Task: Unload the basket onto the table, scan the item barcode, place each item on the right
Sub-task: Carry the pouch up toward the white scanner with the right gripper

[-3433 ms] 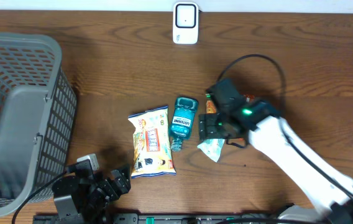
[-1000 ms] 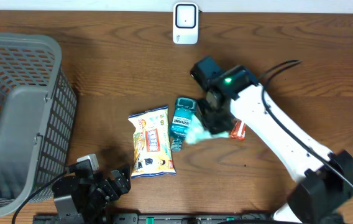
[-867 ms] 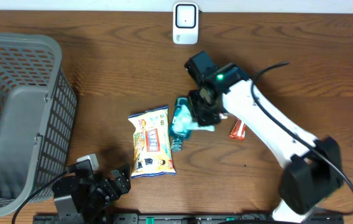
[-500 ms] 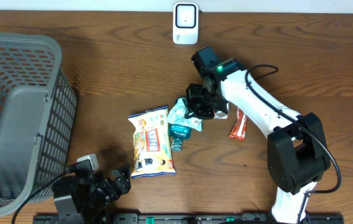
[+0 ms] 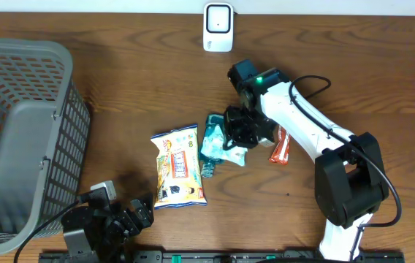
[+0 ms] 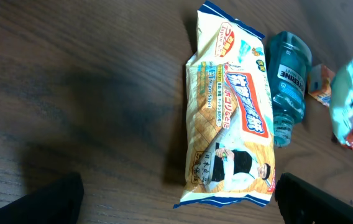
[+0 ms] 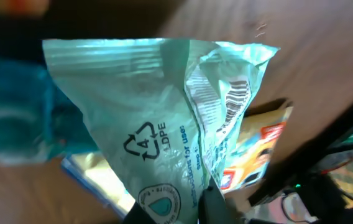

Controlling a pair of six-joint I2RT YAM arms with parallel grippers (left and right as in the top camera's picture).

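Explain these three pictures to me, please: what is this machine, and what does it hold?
A robot with two arms works at a wooden table. One picture looks down from above; the other two come from a camera on each wrist. The white right arm has its jaws shut on a pale green packet with a barcode, over a blue mouthwash bottle. The left arm rests at the near edge, jaws open, empty. On the table lie a yellow snack bag and an orange packet. A grey basket stands left; a white device, probably the scanner, at the far edge.
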